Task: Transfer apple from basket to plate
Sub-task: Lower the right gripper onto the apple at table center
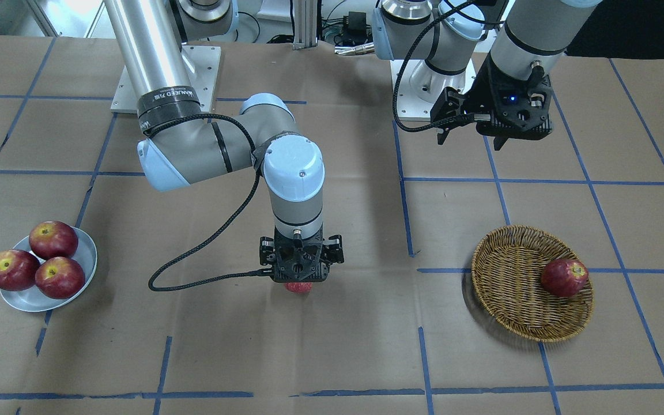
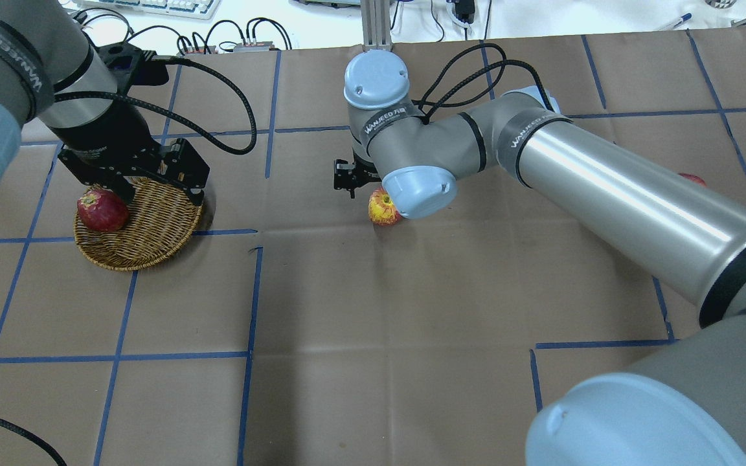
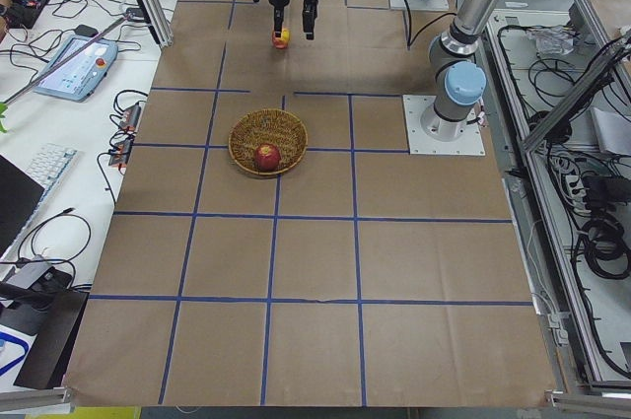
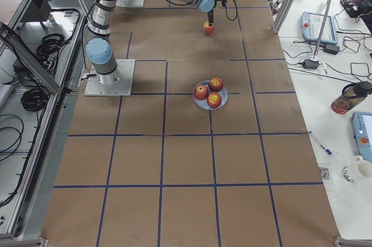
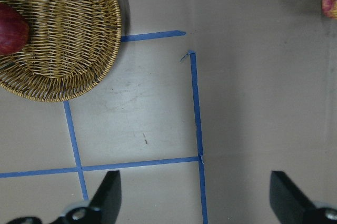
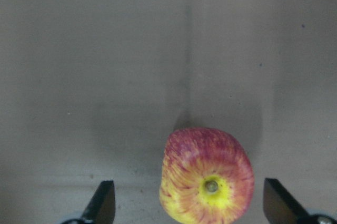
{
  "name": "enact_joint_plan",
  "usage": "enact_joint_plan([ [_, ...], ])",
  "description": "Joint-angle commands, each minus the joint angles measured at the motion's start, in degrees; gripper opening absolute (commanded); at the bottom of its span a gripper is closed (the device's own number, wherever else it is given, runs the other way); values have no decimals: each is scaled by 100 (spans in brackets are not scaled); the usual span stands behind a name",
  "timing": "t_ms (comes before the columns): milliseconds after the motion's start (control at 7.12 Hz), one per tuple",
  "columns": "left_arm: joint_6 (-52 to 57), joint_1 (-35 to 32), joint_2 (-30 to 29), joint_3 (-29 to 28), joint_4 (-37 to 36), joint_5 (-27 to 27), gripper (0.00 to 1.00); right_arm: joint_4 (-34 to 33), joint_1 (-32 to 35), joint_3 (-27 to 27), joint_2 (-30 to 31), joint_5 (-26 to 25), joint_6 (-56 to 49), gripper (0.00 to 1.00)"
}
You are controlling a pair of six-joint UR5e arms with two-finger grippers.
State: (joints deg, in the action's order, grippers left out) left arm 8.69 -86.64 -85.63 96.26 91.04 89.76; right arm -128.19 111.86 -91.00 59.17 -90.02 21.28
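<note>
As R jaws gape, apple [image 6: 206, 176] sits below.

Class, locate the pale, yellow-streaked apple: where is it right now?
In the front-facing view the apple sits on the table near centre, between plate and basket, directly under the open right gripper, which does not touch it.

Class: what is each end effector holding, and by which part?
Nothing. The right end effector stands open above the streaked apple, untouching; the left end effector is open and empty.
</note>
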Motion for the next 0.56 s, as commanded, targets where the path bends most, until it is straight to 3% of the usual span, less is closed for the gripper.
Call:
enact_joint_plan([
  [0,-321,-37,187,-20,-16,-11,99,-180,-33,-111,-11,-303,-229,100],
  [421,-465,-115,47,77,-51,138,99,-197,11,-102,-274,-218,-168,100],
])
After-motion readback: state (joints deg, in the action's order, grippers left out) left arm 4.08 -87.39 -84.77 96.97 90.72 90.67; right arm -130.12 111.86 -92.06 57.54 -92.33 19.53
